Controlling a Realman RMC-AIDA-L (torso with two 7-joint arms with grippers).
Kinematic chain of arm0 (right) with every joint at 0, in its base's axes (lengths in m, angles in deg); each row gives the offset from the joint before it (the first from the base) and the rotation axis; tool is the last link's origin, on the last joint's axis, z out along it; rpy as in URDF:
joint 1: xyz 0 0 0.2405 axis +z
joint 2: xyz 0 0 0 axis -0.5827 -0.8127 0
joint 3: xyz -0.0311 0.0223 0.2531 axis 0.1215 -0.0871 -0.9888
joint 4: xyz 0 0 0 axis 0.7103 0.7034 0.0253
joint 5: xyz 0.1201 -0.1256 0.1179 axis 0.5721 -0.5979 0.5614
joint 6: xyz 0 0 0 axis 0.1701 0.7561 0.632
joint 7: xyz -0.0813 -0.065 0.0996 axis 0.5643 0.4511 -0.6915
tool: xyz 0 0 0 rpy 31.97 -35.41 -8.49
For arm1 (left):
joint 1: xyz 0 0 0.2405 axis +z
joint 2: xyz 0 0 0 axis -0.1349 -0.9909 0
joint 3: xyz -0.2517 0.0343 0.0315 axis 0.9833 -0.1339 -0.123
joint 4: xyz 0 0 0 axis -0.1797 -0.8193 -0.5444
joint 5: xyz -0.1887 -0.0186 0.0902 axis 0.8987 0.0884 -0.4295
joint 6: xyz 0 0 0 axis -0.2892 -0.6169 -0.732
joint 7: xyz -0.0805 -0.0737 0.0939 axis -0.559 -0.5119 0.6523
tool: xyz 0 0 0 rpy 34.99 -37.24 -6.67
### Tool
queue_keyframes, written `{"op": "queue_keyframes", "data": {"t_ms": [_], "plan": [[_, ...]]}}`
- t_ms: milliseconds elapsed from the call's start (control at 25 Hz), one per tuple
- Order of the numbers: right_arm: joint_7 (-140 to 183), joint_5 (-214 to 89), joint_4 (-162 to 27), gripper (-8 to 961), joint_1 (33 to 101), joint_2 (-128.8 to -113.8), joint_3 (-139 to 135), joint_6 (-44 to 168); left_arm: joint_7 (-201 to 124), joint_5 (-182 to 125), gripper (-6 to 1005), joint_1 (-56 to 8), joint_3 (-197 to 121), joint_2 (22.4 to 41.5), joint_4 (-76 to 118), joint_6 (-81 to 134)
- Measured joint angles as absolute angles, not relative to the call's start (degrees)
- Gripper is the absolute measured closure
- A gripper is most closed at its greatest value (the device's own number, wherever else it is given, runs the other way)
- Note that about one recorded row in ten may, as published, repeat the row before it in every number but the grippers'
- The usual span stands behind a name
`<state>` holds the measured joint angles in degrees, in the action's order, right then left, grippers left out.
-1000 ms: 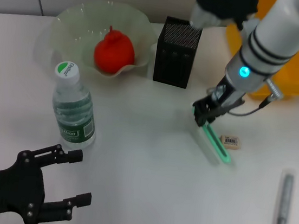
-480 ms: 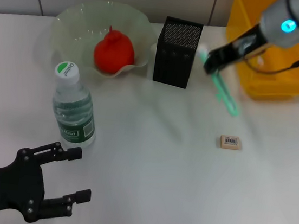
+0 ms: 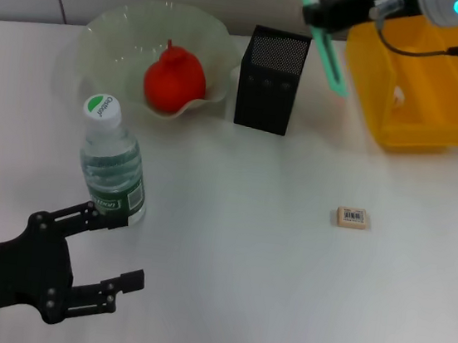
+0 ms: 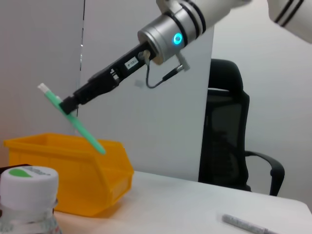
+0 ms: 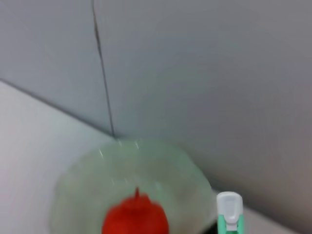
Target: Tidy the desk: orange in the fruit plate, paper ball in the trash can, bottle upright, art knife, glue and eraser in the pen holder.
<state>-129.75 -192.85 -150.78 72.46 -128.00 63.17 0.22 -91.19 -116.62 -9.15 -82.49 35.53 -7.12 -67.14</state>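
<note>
My right gripper is shut on a slim green stick with a white tip. It holds the stick tilted in the air, above and just right of the black mesh pen holder. The left wrist view shows that gripper and the stick too. The orange lies in the pale-green fruit plate. The bottle stands upright. The tan eraser lies on the table. My left gripper is open and empty near the bottle's base.
The yellow trash can stands at the back right, with a small white wad inside. A grey pen-like art knife lies on the table in the left wrist view; it is out of the head view.
My right gripper lifted the green stick off the table beside the eraser and carried it up and back to above the pen holder. The left arm barely moved.
</note>
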Motion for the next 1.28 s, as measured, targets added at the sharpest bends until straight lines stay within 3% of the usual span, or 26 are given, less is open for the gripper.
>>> {"op": "queue_keyframes", "data": {"t_ms": [480,1280], "plan": [[-104.8,-173.1,-137.1,764,70.4,-127.95,65.6,24.4,-92.7,-116.1,214,-9.5,-81.2,35.56,-6.5,-67.1],[-68.4,-137.7,-115.8,738,71.9,-127.95,70.5,39.6,-94.3,-115.9,214,-9.4,-80.5,35.54,-6.5,-66.9]]}}
